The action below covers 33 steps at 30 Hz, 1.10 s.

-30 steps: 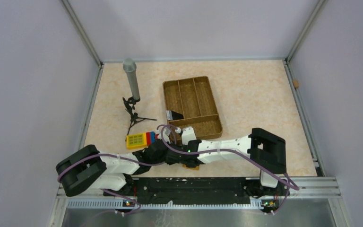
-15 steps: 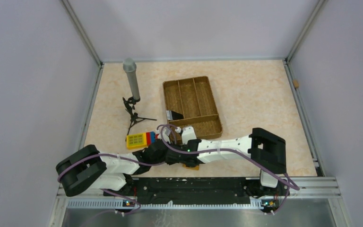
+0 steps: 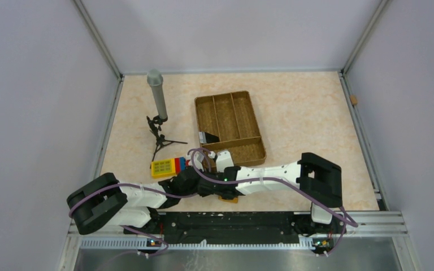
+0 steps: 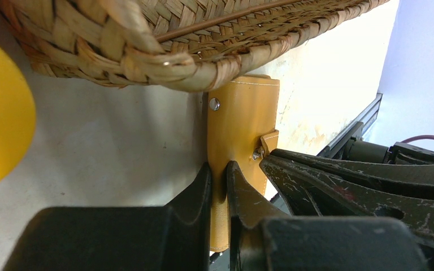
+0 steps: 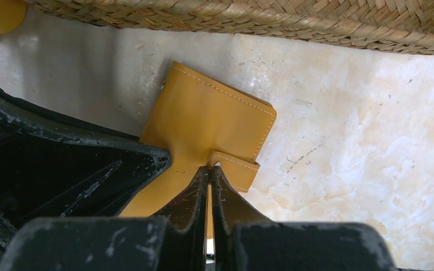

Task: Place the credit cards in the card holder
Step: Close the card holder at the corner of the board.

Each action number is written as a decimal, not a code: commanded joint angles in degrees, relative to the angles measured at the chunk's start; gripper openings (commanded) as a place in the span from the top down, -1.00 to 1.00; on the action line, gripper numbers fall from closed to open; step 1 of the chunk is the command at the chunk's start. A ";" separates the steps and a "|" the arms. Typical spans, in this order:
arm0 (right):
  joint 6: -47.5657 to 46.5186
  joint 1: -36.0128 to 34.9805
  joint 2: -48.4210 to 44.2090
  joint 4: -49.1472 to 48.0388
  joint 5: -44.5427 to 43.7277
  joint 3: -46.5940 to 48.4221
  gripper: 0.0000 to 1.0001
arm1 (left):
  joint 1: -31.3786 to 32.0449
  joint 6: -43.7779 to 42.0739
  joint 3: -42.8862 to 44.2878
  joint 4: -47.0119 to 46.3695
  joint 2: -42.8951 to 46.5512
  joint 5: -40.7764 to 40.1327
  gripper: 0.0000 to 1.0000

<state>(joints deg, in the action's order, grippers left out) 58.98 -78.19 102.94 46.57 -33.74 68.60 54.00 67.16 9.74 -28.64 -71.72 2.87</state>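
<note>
The tan-orange card holder (image 5: 203, 118) lies closed on the table just in front of the woven tray. In the left wrist view my left gripper (image 4: 219, 169) is shut on one edge of the card holder (image 4: 240, 130), near its stud. In the right wrist view my right gripper (image 5: 210, 169) is shut on the holder at its snap tab (image 5: 238, 169). From above, both grippers meet over the holder (image 3: 229, 199), left gripper (image 3: 202, 187) and right gripper (image 3: 219, 191), and hide most of it. A dark flat card-like thing (image 3: 209, 137) lies in the tray.
The woven brown divided tray (image 3: 257, 121) stands just behind the grippers, and its rim (image 4: 147, 51) is close above the left fingers. A yellow, red and blue toy (image 3: 166, 167) sits to the left. A microphone on a small tripod (image 3: 158, 107) stands further back on the left.
</note>
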 commanded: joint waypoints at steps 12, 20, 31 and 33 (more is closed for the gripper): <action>-1.18 0.06 -1.68 -2.38 2.75 -0.87 1.00 | -0.21 -2.19 -1.39 3.42 -0.10 -2.35 0.99; -1.41 0.03 -1.60 -3.29 3.14 -1.20 1.00 | -0.21 -2.20 -1.34 3.35 0.05 -2.33 0.99; -1.69 0.37 -0.25 -5.95 4.12 -2.77 1.00 | -0.21 -2.20 -1.39 3.46 0.08 -2.33 0.99; -1.57 0.64 -0.55 -6.70 4.61 -3.81 1.00 | -0.21 -2.20 -1.38 3.50 0.10 -2.28 0.99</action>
<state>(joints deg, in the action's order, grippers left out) 56.97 -78.19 102.74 44.38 -31.94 67.33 54.00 67.13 9.67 -28.53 -71.72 2.66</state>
